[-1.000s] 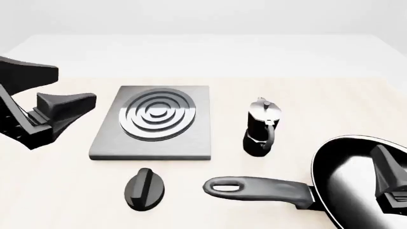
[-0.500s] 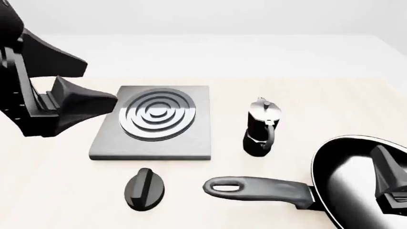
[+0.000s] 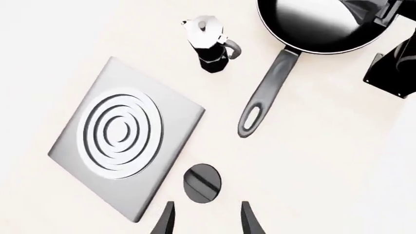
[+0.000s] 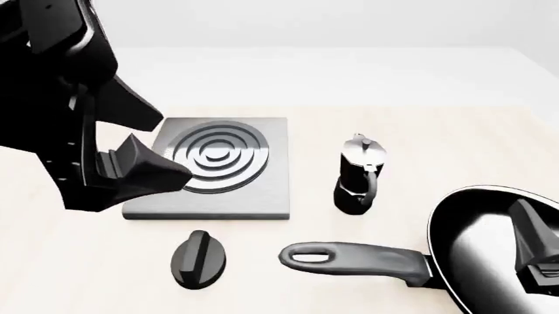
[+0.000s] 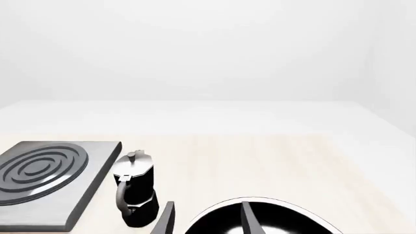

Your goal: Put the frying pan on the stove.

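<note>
Left end effector point(image 3: 206, 219) open, empty; glossy round frying pan point(image 4: 489, 252) off ringed stove point(image 4: 212, 167).

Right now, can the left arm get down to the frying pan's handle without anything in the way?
Probably yes. The left claw is open and high above the table, and the frying pan's handle lies bare on the table. The knob and moka pot sit near the handle but apart from it.

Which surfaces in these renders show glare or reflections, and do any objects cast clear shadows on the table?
Front view: the frying pan has a broad white sheen inside its bowl, and the stove rings gleam. Left wrist view: the moka pot top shines bright, and the knob carries a pale streak. Shadows are barely visible in any view; lighting is flat and even.
</note>
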### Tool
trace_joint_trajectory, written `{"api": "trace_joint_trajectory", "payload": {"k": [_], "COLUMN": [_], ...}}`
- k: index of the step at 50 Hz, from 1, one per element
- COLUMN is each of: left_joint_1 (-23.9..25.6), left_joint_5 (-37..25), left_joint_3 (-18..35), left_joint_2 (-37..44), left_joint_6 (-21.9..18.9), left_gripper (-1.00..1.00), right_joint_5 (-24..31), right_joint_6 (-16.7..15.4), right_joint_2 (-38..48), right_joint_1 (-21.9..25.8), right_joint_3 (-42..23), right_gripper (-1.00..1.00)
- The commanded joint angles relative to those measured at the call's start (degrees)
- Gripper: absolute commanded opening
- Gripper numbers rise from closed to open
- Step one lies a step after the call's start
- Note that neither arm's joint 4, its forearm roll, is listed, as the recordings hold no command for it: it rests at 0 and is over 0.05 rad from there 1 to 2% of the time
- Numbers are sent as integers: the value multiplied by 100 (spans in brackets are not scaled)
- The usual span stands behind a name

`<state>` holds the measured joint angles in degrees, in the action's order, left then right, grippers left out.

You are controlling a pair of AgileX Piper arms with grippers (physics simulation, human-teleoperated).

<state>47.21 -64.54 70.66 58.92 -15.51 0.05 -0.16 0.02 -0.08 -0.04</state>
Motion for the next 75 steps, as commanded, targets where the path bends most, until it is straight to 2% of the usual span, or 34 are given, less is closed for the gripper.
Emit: {"api": "trace_joint_trajectory", "payload": {"k": [1, 21, 50, 53, 54, 55, 75], "left_joint_1": [195, 549, 1329, 1296, 1629, 1676, 1784], "left_joint_5": [-182, 234, 1053, 1111, 1346, 1352, 1532], "left_joint_3": [200, 10, -360, -397, -320, -309, -264], "left_joint_2": [405, 1049, 1628, 1675, 1984, 2002, 2211], "left_joint_6": [-195, -176, 304, 260, 462, 474, 505], "left_gripper": [100, 100, 100, 100, 100, 100, 100], "right_joint_5": [1, 0, 2, 2, 1, 0, 1], "right_joint_6": [0, -1, 1, 1, 0, 1, 0], "right_joint_2": [-1, -1, -1, -1, -1, -1, -1], "right_joint_1": [-1, 0, 0, 0, 1, -1, -1], "right_joint_3": [0, 0, 0, 0, 0, 0, 0], "right_gripper": [100, 100, 100, 100, 100, 100, 100]}}
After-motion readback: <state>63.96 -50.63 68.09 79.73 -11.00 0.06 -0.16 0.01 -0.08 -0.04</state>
